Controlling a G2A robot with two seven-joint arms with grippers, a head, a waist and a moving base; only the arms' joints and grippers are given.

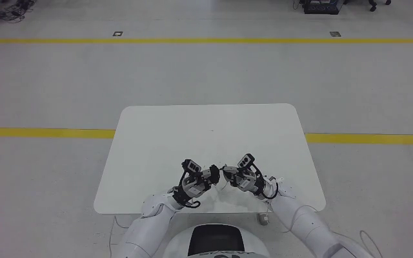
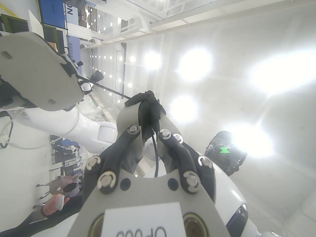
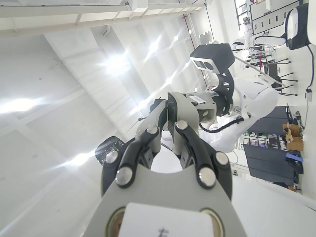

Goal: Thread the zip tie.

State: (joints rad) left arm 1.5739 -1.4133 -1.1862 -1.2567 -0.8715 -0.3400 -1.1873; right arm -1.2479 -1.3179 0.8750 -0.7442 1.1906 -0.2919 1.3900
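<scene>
Both arms are raised over the white table's (image 1: 161,148) front edge, fingertips almost touching. My left gripper (image 2: 148,109) is shut on the black zip tie (image 2: 106,87). A thin strap runs from its fingertips across to the right gripper's grey finger (image 2: 37,70), and another length hangs down between the left gripper's own fingers. In the right wrist view my right gripper (image 3: 166,114) stands shut, its tips against the left gripper's body (image 3: 195,104). From above, the left gripper (image 1: 210,173) and right gripper (image 1: 228,173) face each other, and the zip tie (image 1: 221,168) is a small dark line between them.
The table top beyond the grippers is bare white, with rounded corners. Grey floor with yellow lines (image 1: 206,40) surrounds it. A cable (image 1: 261,218) hangs by the table's near right corner.
</scene>
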